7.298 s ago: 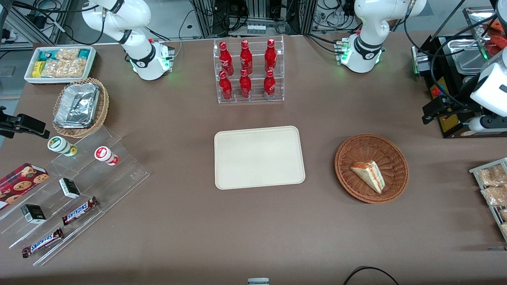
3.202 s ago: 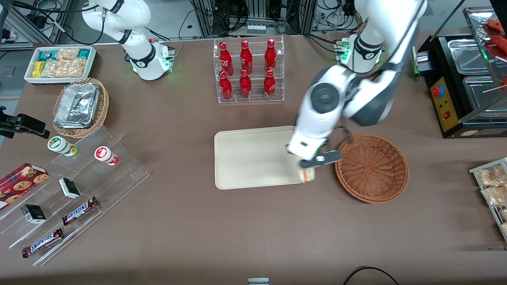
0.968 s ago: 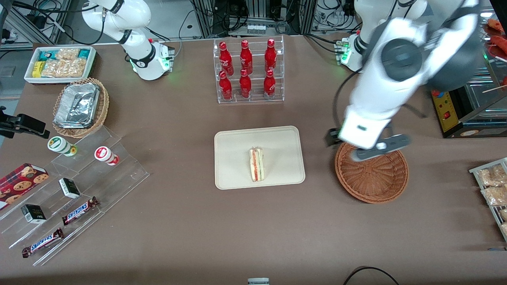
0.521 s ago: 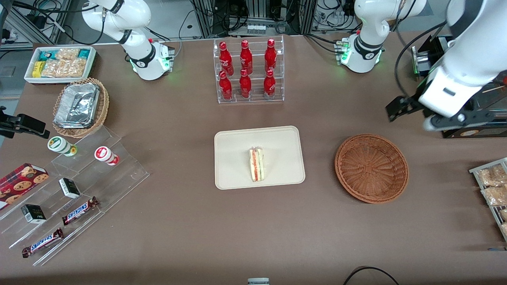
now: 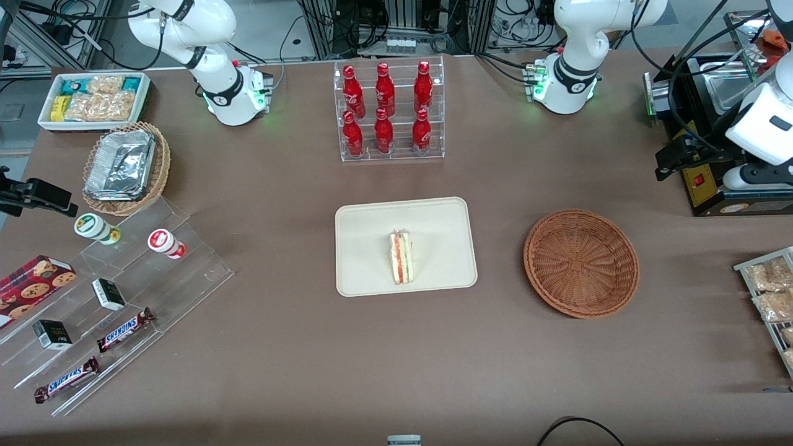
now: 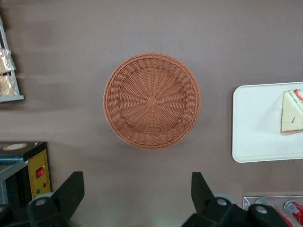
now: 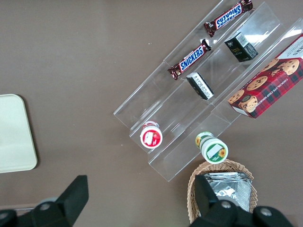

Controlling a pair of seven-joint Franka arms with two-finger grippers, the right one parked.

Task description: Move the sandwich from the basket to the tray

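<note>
The sandwich (image 5: 402, 257) stands on its edge on the cream tray (image 5: 372, 248), its red and green filling facing up. The wrist view also shows the sandwich (image 6: 292, 111) on the tray (image 6: 255, 127). The reddish-brown wicker basket (image 5: 581, 263) sits beside the tray with nothing in it, and the wrist view shows the basket (image 6: 151, 100) bare inside. My gripper (image 5: 753, 178) hangs high at the working arm's end of the table, farther from the front camera than the basket. In the wrist view the gripper (image 6: 136, 189) is open and holds nothing.
A clear rack of red bottles (image 5: 387, 111) stands farther back than the tray. A black appliance (image 5: 706, 179) is under the gripper and a snack rack (image 5: 771, 297) is nearer the camera. A clear stepped stand (image 5: 111, 297) and a foil-filled basket (image 5: 124, 167) lie toward the parked arm's end.
The sandwich went from the basket to the tray and was let go. Since then the arm has risen and swung away toward its own end of the table.
</note>
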